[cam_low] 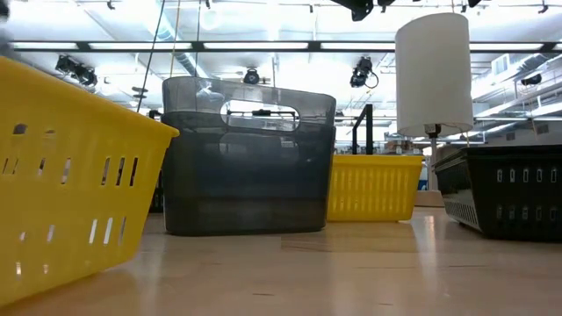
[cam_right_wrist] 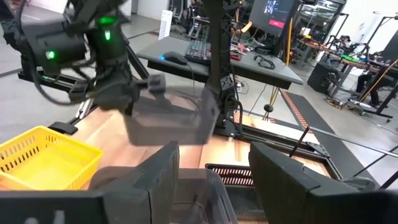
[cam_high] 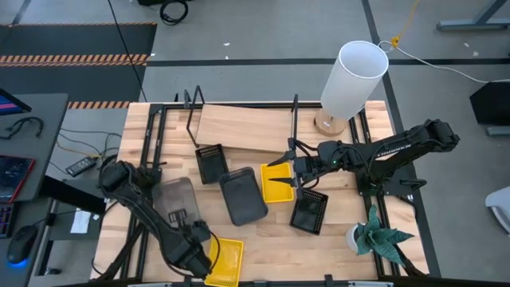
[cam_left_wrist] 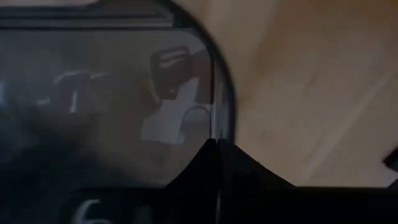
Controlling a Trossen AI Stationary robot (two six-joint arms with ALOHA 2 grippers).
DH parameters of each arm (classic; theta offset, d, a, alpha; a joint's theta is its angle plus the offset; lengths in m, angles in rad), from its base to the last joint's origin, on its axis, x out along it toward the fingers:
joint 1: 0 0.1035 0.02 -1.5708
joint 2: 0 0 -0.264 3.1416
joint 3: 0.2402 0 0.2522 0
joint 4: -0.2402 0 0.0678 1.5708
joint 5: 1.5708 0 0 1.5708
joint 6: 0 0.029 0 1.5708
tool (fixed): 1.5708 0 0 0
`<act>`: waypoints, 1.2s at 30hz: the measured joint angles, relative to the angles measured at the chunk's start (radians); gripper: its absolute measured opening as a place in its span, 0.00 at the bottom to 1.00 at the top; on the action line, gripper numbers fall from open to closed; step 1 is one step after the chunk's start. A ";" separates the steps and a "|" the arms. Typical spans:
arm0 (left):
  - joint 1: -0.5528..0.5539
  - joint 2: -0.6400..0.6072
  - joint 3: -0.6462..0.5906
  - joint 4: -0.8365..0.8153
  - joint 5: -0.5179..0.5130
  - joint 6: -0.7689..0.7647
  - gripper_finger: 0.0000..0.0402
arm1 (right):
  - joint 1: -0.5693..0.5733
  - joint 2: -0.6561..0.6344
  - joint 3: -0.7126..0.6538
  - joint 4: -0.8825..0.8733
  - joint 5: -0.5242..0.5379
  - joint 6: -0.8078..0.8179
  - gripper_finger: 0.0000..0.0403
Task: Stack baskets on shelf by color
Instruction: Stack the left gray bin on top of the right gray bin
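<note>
Two dark arms worked over the table. Left gripper (cam_high: pixel 177 217), near front-left edge, held a translucent smoky-grey plastic basket (cam_high: pixel 177 199) w/ fingers clamped on its rim. Right gripper (cam_high: pixel 291 166), fingers spread, hovered by a bright yellow slotted basket (cam_high: pixel 276 183), just before the light wooden shelf in black wire frame (cam_high: pixel 239 127).

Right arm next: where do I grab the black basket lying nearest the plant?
Take the black basket by its short rim nearest the right gripper, coming straight down, one finger inside the wall. It sits upright and open-topped, probably too wide to span. The left gripper holds a grey basket.
</note>
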 joint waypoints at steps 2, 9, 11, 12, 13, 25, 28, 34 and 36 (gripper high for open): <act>0.009 0.000 0.053 -0.078 -0.038 -0.007 0.02 | 0.000 0.000 0.000 0.000 0.000 0.000 0.49; 0.070 -0.022 0.242 -0.143 -0.223 0.020 0.02 | 0.000 0.000 0.000 -0.001 0.000 0.000 0.49; 0.096 -0.037 0.282 -0.148 -0.284 0.036 0.02 | -0.001 0.000 0.000 -0.007 0.003 0.000 0.49; 0.109 -0.043 0.301 -0.146 -0.311 0.046 0.02 | -0.001 0.000 0.000 -0.010 0.009 0.000 0.49; 0.127 -0.047 0.324 -0.145 -0.334 0.057 0.02 | -0.001 -0.001 0.000 -0.019 0.015 0.000 0.49; 0.316 -0.060 0.401 0.140 -0.423 0.342 0.02 | -0.001 -0.081 0.000 -0.211 0.141 0.070 0.49; 0.341 -0.060 0.401 0.214 -0.405 0.391 0.02 | 0.004 -0.108 0.000 -0.260 0.143 0.105 0.49; 0.377 -0.050 0.363 0.272 -0.287 0.395 0.02 | 0.033 -0.167 -0.047 -0.262 0.164 0.132 0.49; 0.382 -0.048 0.346 0.295 -0.270 0.393 0.02 | 0.040 -0.199 -0.080 -0.248 0.211 0.131 0.49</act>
